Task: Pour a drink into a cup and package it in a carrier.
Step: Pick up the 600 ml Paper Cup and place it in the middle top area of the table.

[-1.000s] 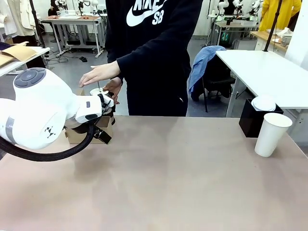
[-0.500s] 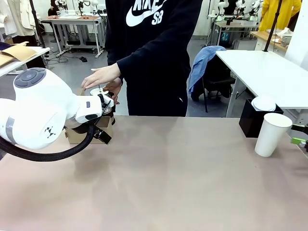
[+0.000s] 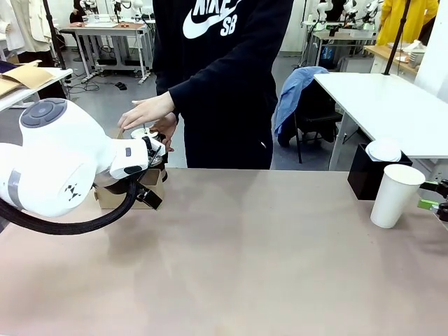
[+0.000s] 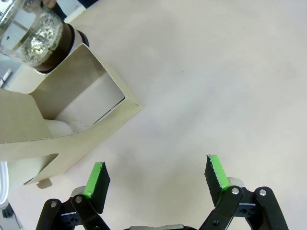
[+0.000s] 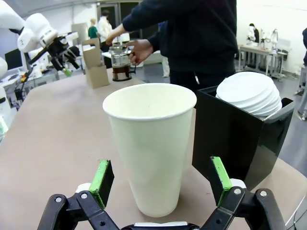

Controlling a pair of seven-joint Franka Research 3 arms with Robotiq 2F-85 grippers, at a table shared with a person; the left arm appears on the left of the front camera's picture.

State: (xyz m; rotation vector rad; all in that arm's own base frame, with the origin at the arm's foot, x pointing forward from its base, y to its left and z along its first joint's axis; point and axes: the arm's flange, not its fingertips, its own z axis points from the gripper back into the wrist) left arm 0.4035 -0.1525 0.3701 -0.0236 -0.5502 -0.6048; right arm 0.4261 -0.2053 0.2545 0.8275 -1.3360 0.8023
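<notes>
Right wrist view has our right gripper [image 5: 160,176] spread wide and empty. It faces the unlidded cup [image 5: 149,143] from just beside it without touching, and the cup stands near the right edge of the bench [image 3: 245,266], next to the black box [image 5: 235,143] of lids [image 5: 249,96]. Our left gripper [image 4: 156,176] hangs released over bare bench beside the carrier [image 4: 21,120] at the far left, where the person's hands [image 3: 147,108] hold the jug [image 4: 31,31] of drink [image 4: 57,50]. We judge this cup not filled, lidded or packed yet; the broad middle lies open, while box and edge crowd the cup.
</notes>
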